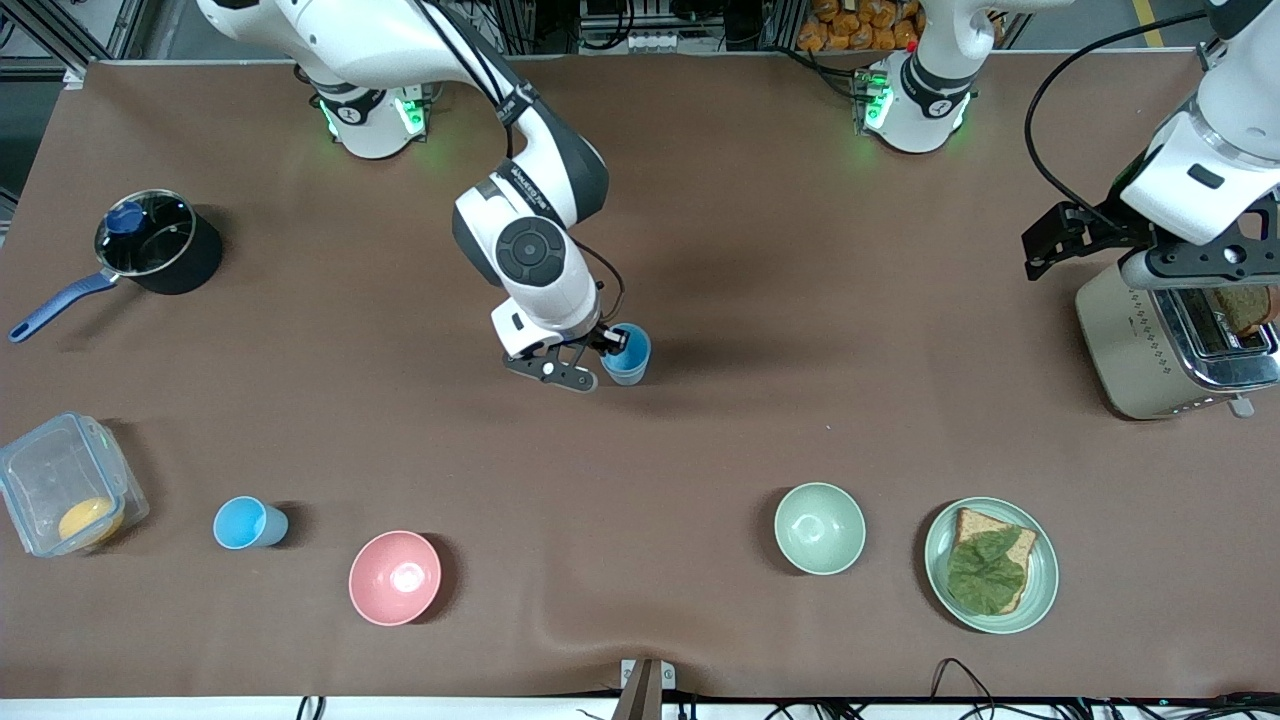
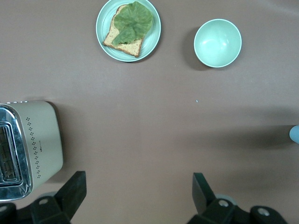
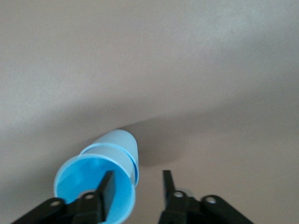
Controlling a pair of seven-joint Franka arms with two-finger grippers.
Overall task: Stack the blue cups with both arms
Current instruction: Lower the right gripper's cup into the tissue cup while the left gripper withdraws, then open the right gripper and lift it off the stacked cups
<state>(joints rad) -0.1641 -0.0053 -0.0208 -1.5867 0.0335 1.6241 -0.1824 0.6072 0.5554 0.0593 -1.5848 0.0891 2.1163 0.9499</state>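
Observation:
Two blue cups (image 1: 627,355) stand nested in the middle of the table, a bright sky-blue one inside a paler grey-blue one (image 3: 122,143). My right gripper (image 1: 600,350) is at them and open. In the right wrist view (image 3: 138,179) one finger is inside the sky-blue cup (image 3: 86,179) and the other is outside, apart from the wall. Another light blue cup (image 1: 248,523) sits near the front camera toward the right arm's end, beside the pink bowl (image 1: 394,577). My left gripper (image 1: 1045,245) waits open and empty (image 2: 136,186) in the air beside the toaster (image 1: 1165,340).
A pale green bowl (image 1: 819,527) and a green plate (image 1: 940,575) with bread and lettuce lie near the front camera. A clear box (image 1: 62,480) and a black pot (image 1: 160,240) with a blue handle are at the right arm's end.

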